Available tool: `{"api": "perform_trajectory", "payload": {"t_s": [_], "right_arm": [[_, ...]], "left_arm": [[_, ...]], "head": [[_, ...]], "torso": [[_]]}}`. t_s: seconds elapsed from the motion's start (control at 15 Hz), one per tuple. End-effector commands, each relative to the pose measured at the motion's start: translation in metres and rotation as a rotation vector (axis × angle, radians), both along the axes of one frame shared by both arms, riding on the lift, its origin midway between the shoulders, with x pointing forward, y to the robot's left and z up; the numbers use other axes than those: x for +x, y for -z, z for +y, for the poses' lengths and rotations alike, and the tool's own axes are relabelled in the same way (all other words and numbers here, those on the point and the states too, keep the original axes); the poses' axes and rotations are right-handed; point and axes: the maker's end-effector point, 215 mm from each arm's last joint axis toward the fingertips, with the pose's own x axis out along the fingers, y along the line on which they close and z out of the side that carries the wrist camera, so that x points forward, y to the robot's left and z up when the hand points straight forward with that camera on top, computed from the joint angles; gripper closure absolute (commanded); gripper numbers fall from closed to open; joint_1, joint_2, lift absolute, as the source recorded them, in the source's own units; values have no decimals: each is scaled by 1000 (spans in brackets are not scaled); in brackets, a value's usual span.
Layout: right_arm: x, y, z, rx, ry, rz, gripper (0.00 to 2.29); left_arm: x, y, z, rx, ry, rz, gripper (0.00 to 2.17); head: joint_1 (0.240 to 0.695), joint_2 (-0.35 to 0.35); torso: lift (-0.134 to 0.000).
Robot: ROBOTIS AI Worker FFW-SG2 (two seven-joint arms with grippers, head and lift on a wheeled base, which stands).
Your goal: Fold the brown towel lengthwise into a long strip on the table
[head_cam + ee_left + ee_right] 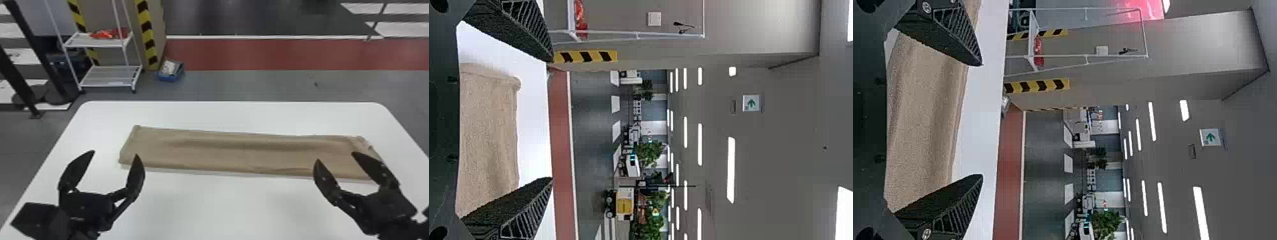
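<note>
The brown towel [242, 151] lies as a long, narrow strip running left to right across the white table [217, 204], with a soft ridge along its middle and its right end a little uneven. My left gripper [115, 153] stands open near the towel's left end, on the near side. Over the towel's near right part is my right gripper [335, 157], also open and holding nothing. In the left wrist view the towel [489, 135] shows beyond the spread left gripper [552, 119]. The right wrist view has the towel [925, 120] behind the open right gripper [982, 120].
Past the table's far edge, a white wire shelf [107, 76] stands on the floor at the back left, with a blue box [170, 70] beside it. Black posts [35, 54] rise at the far left.
</note>
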Motion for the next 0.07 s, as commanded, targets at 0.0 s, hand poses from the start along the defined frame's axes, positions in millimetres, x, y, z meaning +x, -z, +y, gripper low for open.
{"api": "perform_trajectory", "payload": {"t_s": [0.0], "right_arm": [[-1, -3, 2, 2, -3, -11, 83]], "left_arm": [[-1, 1, -1, -2, 1, 3, 22]], "head": [[695, 12]], "torso": [[-116]]}}
